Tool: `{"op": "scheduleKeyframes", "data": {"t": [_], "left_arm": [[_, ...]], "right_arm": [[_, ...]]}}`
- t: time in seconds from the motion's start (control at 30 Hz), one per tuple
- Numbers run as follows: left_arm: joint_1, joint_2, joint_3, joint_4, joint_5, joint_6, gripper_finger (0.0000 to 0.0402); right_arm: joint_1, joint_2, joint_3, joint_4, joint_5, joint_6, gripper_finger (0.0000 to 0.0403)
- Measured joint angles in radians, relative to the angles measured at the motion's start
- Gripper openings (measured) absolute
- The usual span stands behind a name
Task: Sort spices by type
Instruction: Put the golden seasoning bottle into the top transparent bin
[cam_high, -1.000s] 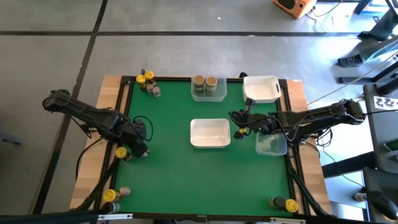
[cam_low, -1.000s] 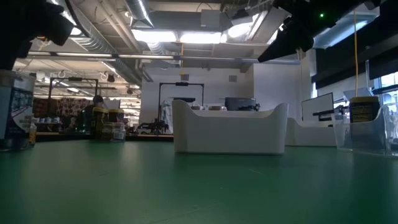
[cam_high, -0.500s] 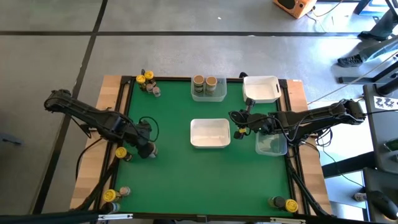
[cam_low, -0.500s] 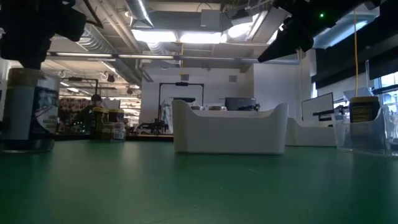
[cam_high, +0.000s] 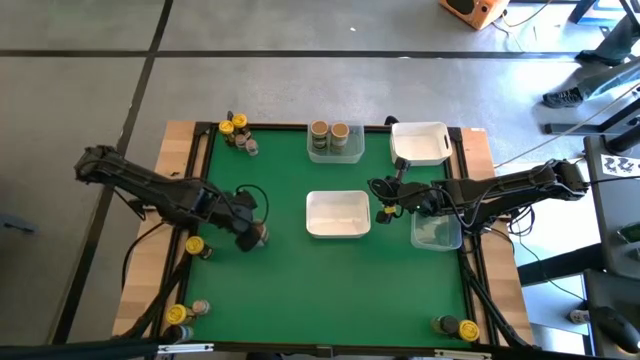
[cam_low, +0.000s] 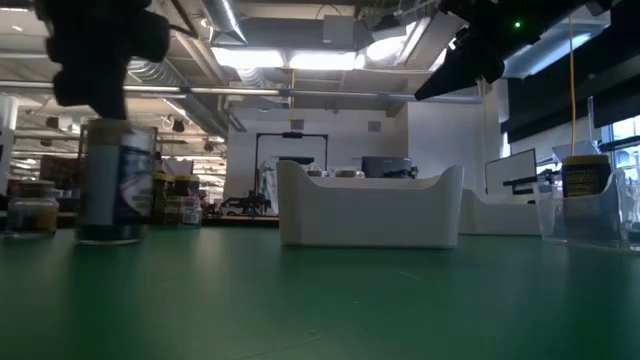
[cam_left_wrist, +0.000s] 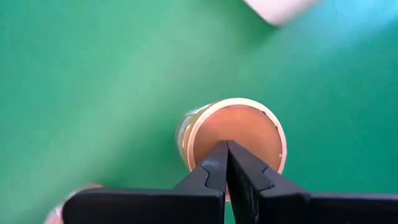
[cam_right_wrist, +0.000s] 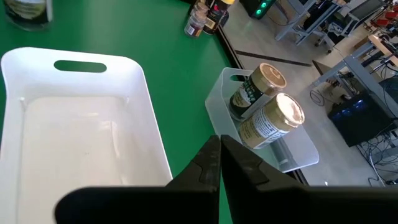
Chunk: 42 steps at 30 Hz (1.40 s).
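A spice jar (cam_high: 260, 237) with a tan lid stands upright on the green mat (cam_high: 280, 290), left of the middle white tray (cam_high: 338, 213). In the low view this jar (cam_low: 115, 180) has a dark label. My left gripper (cam_high: 250, 233) is shut and sits over the jar. My right gripper (cam_high: 378, 188) is shut and hangs in the air between the white tray and a clear tray (cam_high: 436, 230), touching nothing. A yellow-lidded jar (cam_high: 384, 213) stands below it. My left gripper has its shut fingertips (cam_left_wrist: 217, 163) on the jar's tan lid (cam_left_wrist: 244, 132), near the middle. The fingers slant down from the left. The jar stands upright with its base on the mat.
A far clear tray (cam_high: 335, 142) holds two tan-lidded jars (cam_right_wrist: 264, 106). A white tray (cam_high: 420, 142) sits at the far right. More jars stand at the far left corner (cam_high: 235, 132), the left edge (cam_high: 194, 245), the near left corner (cam_high: 180, 312) and the near right corner (cam_high: 455, 326).
My left gripper has gone toward the table's right edge and has tipped more steeply down. The tan-lidded jar has slid upright along the mat with it, toward the middle white tray.
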<state>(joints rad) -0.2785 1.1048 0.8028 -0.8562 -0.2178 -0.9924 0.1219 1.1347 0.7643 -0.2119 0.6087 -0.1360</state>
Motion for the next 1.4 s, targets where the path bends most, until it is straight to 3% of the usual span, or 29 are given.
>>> {"op": "scheduleKeyframes", "data": {"t": [0.43,0.67,0.93,1.1,1.23,1.4], "left_arm": [[0.094,0.061,-0.004,0.147,-0.139,0.182,0.0005],[0.081,-0.03,0.067,0.223,-0.196,0.351,0.0005],[0.093,-0.113,0.082,0.362,-0.242,0.351,0.0005],[0.137,-0.114,0.082,0.461,-0.276,0.438,0.0009],[0.16,-0.111,0.082,0.494,-0.274,0.541,0.0047],[0.159,-0.097,0.082,0.565,-0.275,0.694,0.0133]], "right_arm": [[0.0,0.0,0.0,0.0,0.0,0.0,0.0014],[0.0,0.0,0.0,0.0,0.0,-0.003,0.0014],[0.0,0.0,0.0,0.0,0.0,-0.003,0.0014],[0.0,0.0,0.0,0.0,0.0,-0.002,0.0014],[0.0,0.0,0.0,0.0,0.0,-0.002,0.0014],[0.0,0.0,0.0,0.0,0.0,-0.003,0.0014]]}}
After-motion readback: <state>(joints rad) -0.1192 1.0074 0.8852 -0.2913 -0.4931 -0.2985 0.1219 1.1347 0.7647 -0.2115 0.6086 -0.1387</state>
